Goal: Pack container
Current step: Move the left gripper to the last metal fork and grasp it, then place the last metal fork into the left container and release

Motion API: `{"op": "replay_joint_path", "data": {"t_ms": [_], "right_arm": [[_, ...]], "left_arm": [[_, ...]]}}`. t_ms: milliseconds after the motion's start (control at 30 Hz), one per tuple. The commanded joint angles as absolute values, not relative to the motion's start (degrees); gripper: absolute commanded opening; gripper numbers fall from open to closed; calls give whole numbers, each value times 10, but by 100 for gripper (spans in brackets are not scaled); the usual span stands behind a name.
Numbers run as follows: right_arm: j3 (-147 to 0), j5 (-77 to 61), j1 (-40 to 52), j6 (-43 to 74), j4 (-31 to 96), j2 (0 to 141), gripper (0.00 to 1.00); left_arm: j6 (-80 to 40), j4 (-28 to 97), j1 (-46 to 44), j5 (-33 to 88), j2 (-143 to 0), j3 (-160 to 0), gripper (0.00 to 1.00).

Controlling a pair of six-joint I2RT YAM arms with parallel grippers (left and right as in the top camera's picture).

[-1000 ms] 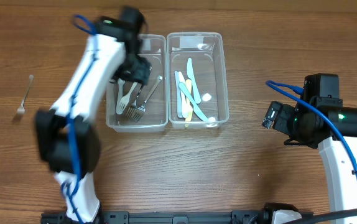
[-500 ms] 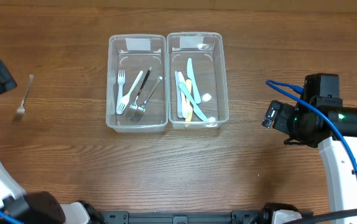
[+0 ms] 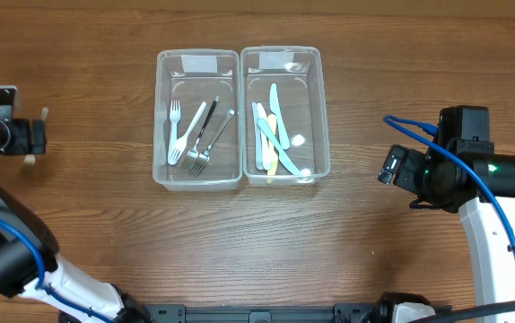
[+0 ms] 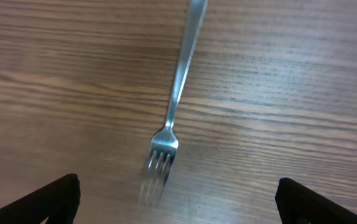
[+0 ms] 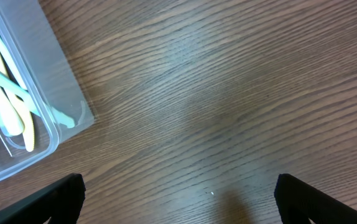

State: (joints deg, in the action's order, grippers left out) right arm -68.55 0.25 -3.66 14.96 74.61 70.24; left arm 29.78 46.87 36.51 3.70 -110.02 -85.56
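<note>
A metal fork (image 4: 172,112) lies on the table at the far left (image 3: 31,160). My left gripper (image 3: 26,136) hovers over it, open and empty (image 4: 175,202), fingertips wide on either side of the tines. Two clear containers stand side by side: the left one (image 3: 161,117) holds several forks (image 3: 195,135), the right one (image 3: 322,117) holds pastel plastic utensils (image 3: 274,139). My right gripper (image 3: 390,168) is open and empty (image 5: 178,199) over bare table to the right of the containers; the right container's corner (image 5: 48,118) shows in its view.
The wooden table (image 3: 257,242) spreads around the containers. The right arm's blue cable (image 3: 410,126) loops above its wrist.
My left arm swung from above the left container out to the far left, then came to hover over the lone fork. The right arm has not moved.
</note>
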Motion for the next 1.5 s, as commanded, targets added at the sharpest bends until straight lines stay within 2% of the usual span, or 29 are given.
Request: {"op": "replay_joint_path", "data": {"t_ms": [0,567,800,933,1067,1100,1167,1200,1300,1433,1467], "right_arm": [[-687,3,-37,148,744,691,100],[-687,3,-37,148,744,691,100],[-687,3,-37,148,753,691,100],[-687,3,-37,148,753,691,100],[-687,3,-37,148,753,691,100],[-687,3,-37,148,753,691,100],[-687,3,-37,148,753,691,100],[-687,3,-37,148,753,691,100],[-687,3,-37,148,753,691,100],[-687,3,-37,148,753,691,100],[-687,3,-37,148,753,691,100]], "left_arm": [[361,464,367,45,-1152,-857,100],[358,419,347,23,-1267,-906,100],[345,437,347,37,-1307,-906,95],[343,440,347,50,-1308,-906,79],[343,448,347,50,-1309,-906,57],[343,450,347,50,-1309,-906,49],[343,455,347,51,-1309,-906,40],[343,458,347,51,-1309,-906,32],[340,461,347,52,-1309,-906,23],[309,461,347,52,-1308,-906,5],[303,461,347,52,-1308,-907,4]]}}
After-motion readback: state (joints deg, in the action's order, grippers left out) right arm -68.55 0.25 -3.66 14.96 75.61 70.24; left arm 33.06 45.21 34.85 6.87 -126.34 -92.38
